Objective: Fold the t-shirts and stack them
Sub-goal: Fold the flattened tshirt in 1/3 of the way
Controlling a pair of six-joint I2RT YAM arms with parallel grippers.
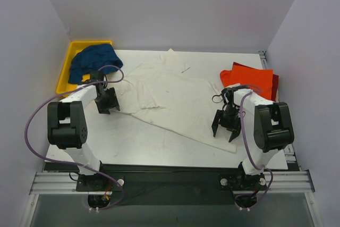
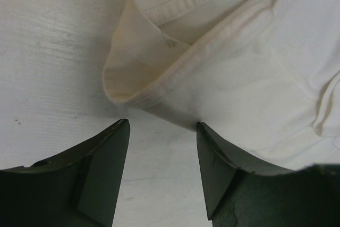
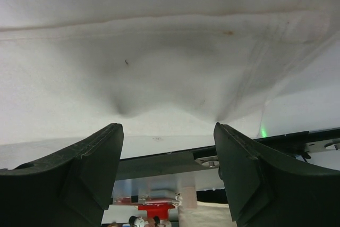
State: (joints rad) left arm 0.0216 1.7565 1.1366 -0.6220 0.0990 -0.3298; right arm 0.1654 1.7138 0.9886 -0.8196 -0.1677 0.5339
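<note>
- your left jaws stand apart at the white shirt's [image 2: 239,78] sleeve hem.
- your right jaws, also apart, sit at its edge on the table [image 1: 133,136].

White table [image 1: 159,142] boxed in by pale lavender walls [image 1: 170,9].
Soft, even light falls on the matte tabletop and leaves only faint shadows. The plain walls rise at 9, 12 and 3 o'clock and meet in sharp corners. At 6 o'clock a black strip [image 1: 170,169] and an aluminium rail [image 1: 53,182] run along the table's edge, with a grey-green surface [image 1: 170,211] below them.
</note>
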